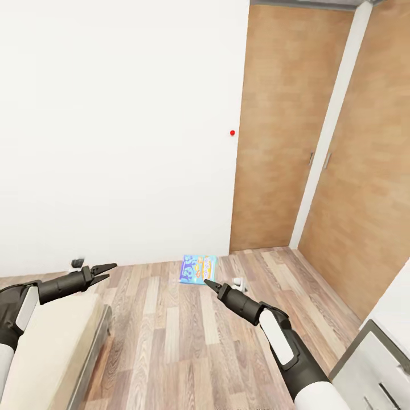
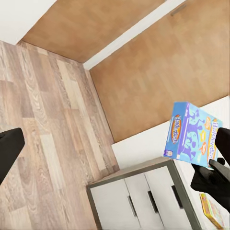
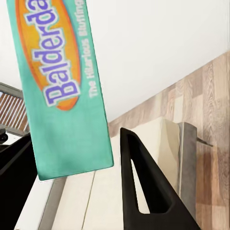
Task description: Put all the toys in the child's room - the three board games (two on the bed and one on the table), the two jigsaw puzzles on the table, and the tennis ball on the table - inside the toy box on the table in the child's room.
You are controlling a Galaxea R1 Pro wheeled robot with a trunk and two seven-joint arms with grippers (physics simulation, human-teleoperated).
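Observation:
My right gripper (image 1: 208, 282) is shut on the blue board game (image 1: 198, 269), a thin flat box with cartoons that I hold up above the wood floor. In the left wrist view the blue board game (image 2: 191, 135) stands on edge over the dark fingers (image 2: 211, 182) of that gripper. Its teal "Balderdash" side (image 3: 62, 86) hangs beside one black finger (image 3: 143, 187) in the right wrist view. My left gripper (image 1: 107, 271) is open and holds nothing above the corner of the bed (image 1: 51, 341). The toy box, jigsaw puzzles and tennis ball are out of view.
A white wall faces me, with wooden wardrobe doors (image 1: 319, 142) to its right. A grey cabinet with white drawers (image 1: 373, 364) stands at the lower right. A flat yellow-orange item (image 2: 213, 211) lies on the pale top of that cabinet (image 2: 139, 196). Wood floor lies between bed and cabinet.

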